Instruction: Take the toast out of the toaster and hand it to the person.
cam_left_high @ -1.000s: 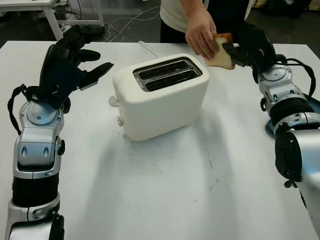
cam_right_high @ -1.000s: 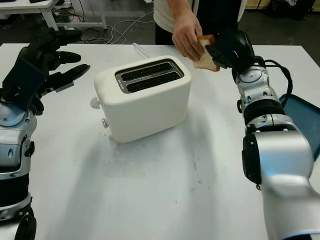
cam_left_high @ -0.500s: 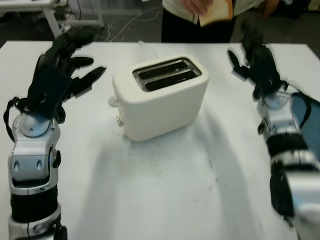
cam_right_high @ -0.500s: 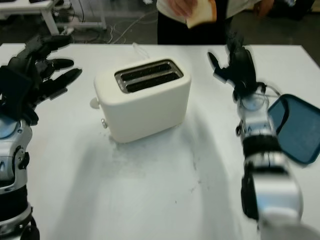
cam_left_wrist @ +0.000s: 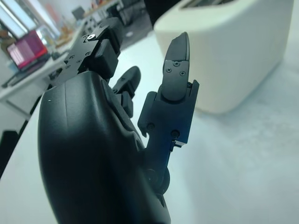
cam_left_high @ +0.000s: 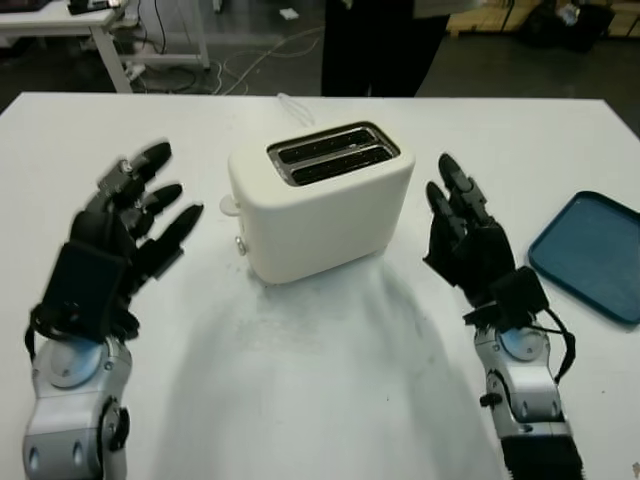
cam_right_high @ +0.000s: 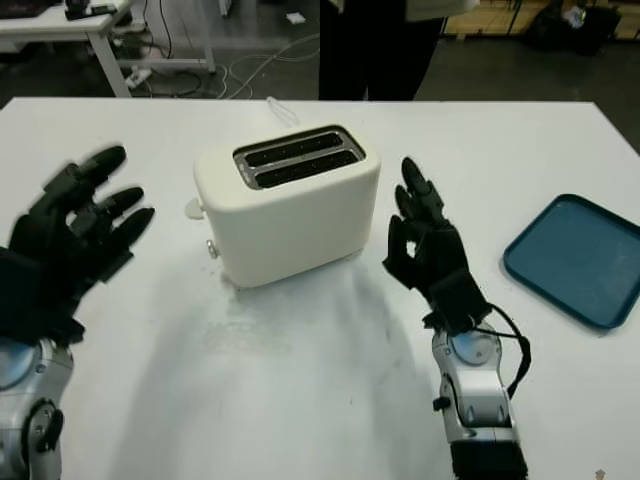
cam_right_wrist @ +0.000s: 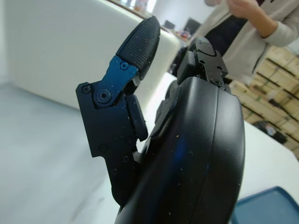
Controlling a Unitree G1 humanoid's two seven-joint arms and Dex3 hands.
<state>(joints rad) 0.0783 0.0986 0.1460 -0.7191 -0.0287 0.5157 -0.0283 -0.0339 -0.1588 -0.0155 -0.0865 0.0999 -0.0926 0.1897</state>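
Note:
The white two-slot toaster (cam_left_high: 320, 205) stands in the middle of the white table (cam_left_high: 330, 400), and both of its slots (cam_left_high: 333, 158) look dark and bare. My left hand (cam_left_high: 165, 188) is open and held up to the left of the toaster, a short gap away. On the toaster's right, my right hand (cam_left_high: 447, 190) is open, holds nothing, and is close to its side wall. A person (cam_left_high: 375, 45) in dark trousers stands behind the far table edge. The right wrist view shows the person's hand (cam_right_wrist: 245, 7) and pale sleeve (cam_right_wrist: 280, 32).
A blue tray (cam_left_high: 590, 255) lies at the right edge of the table. A white cord (cam_left_high: 292, 102) runs from the toaster to the far edge. Another table (cam_left_high: 90, 20) and floor cables stand beyond.
The person took the toast from my right hand and lifted it out of view. My right hand let go and drew back beside the toaster. My left hand also pulled back.

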